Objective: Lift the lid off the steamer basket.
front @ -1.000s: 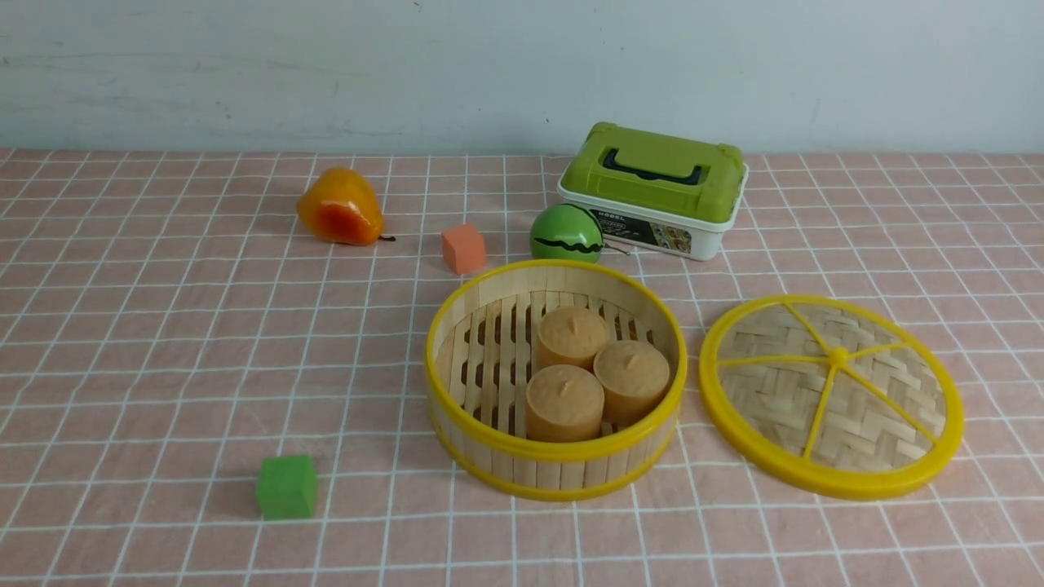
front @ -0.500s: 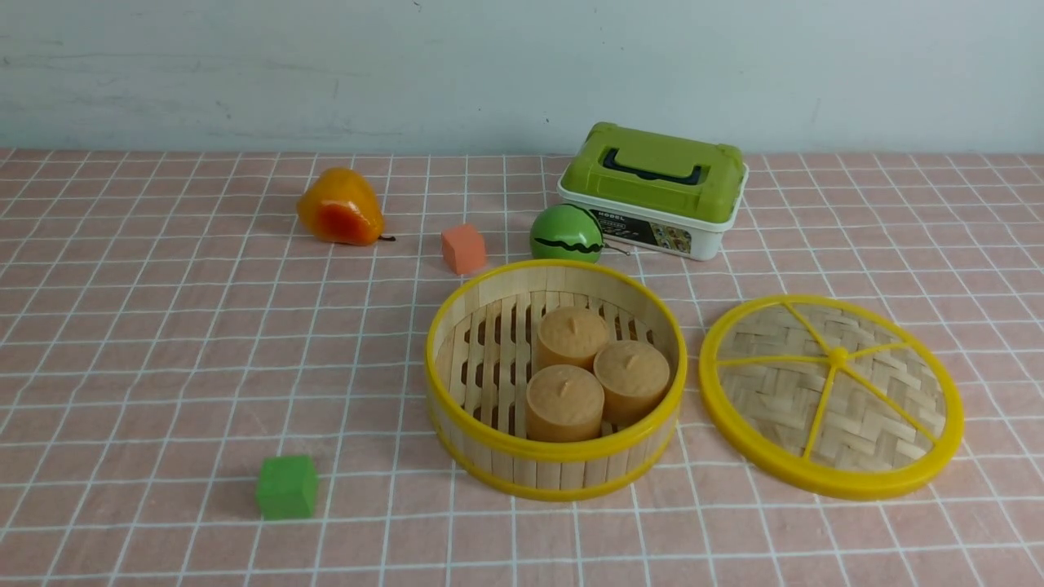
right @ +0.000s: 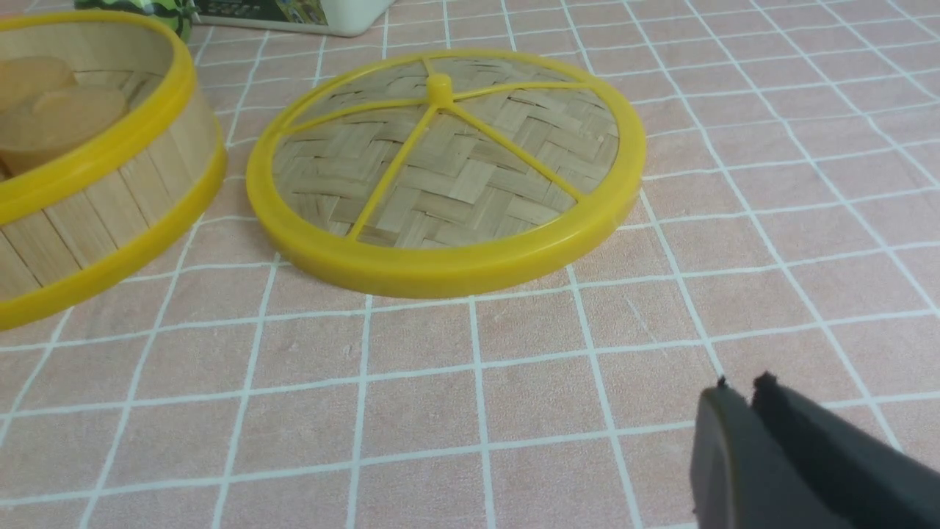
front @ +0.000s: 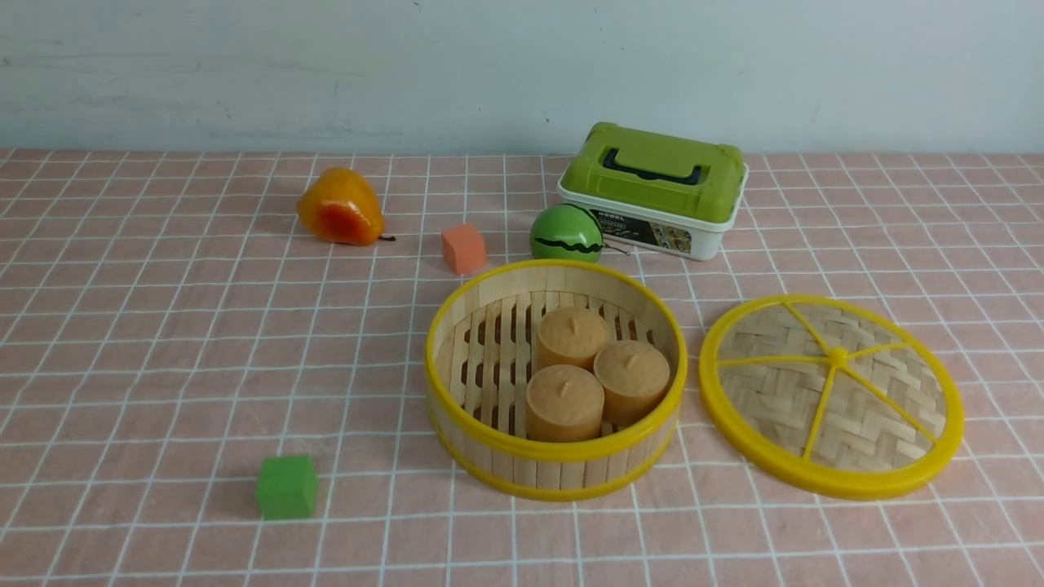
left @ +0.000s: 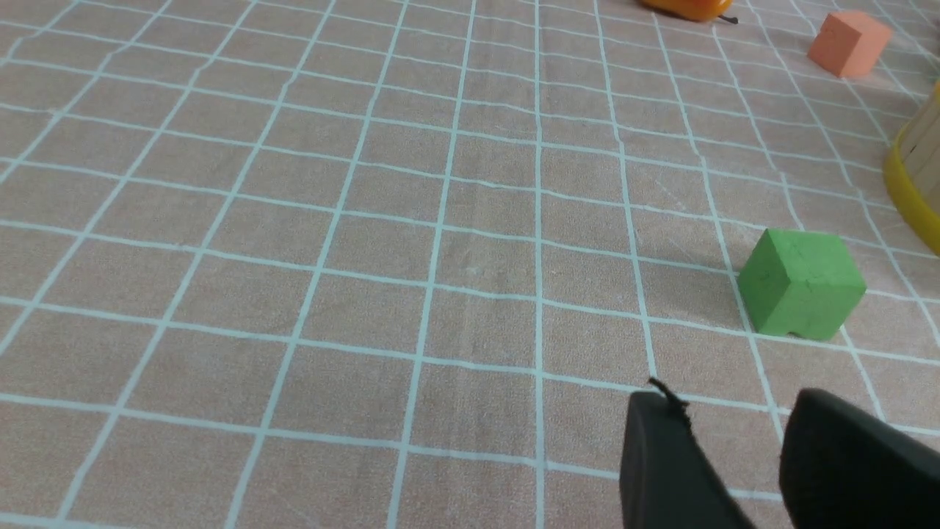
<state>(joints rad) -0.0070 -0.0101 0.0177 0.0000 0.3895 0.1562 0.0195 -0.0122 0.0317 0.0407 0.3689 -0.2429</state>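
The lid [front: 832, 395] lies flat on the pink checked cloth, just right of the steamer basket [front: 555, 469], a small gap between them. The basket stands open with three tan buns [front: 595, 373] inside. The lid also shows in the right wrist view [right: 444, 173], with the basket's wall [right: 95, 213] beside it. My right gripper [right: 738, 393] is shut and empty, over bare cloth short of the lid. My left gripper [left: 731, 404] is open and empty, near a green cube [left: 800, 283]. Neither gripper shows in the front view.
A white box with a green lid [front: 654, 189] stands behind the basket, a green watermelon ball [front: 566, 233] and an orange cube [front: 463, 248] to its front left. An orange pear [front: 339, 207] lies at the back left. The green cube [front: 286, 487] sits front left.
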